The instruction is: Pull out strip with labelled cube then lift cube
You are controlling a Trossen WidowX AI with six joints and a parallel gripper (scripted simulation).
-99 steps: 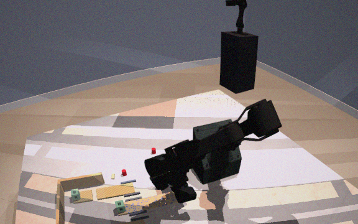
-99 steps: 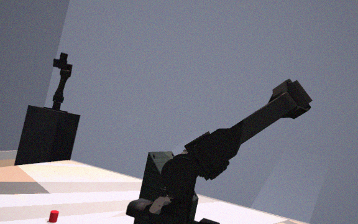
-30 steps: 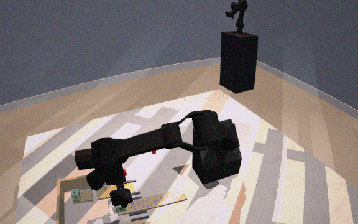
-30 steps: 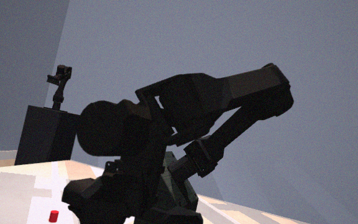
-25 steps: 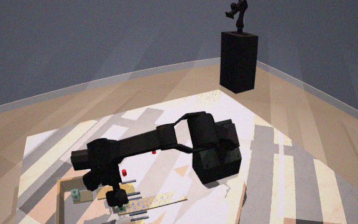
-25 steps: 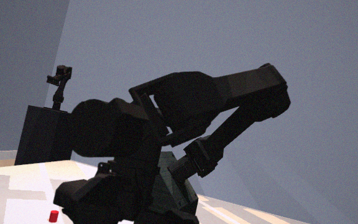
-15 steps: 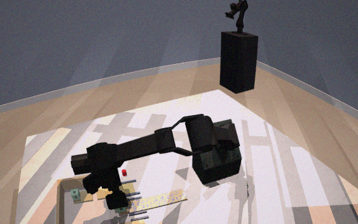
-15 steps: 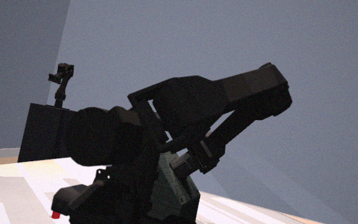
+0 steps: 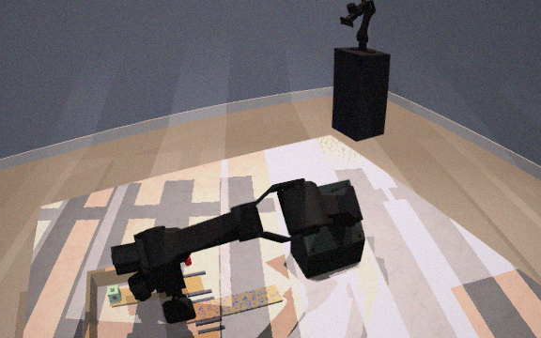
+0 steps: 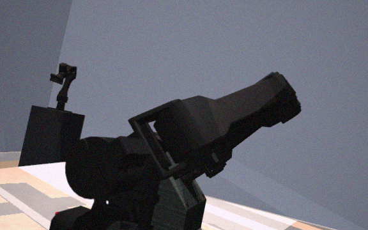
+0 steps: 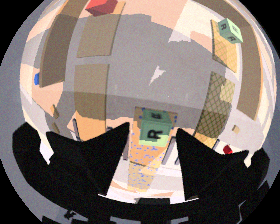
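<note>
A blue-speckled strip (image 9: 252,300) (image 11: 141,172) runs in one visible piece towards the arm. A green cube lettered R and E (image 11: 155,134) sits on its far end; the arm hides it in the top view. My gripper (image 9: 160,299) (image 11: 153,129) is open, its fingertips on either side of this cube with gaps showing. A hatched strip (image 11: 211,107) is split by a gap; its far piece (image 11: 224,52) carries another green lettered cube (image 9: 113,293) (image 11: 230,31). A plain strip (image 11: 91,95) is also split; a red block (image 11: 102,6) is on its far piece (image 11: 95,40).
Dark rails (image 9: 200,293) (image 11: 169,150) flank the strips. A tan wall (image 9: 92,305) (image 11: 251,80) stands around the strips' far part. A red cylinder (image 9: 188,261) (image 11: 227,149) and a blue piece (image 11: 36,79) lie outside. Another arm stands on a black pedestal (image 9: 360,94) (image 10: 51,134).
</note>
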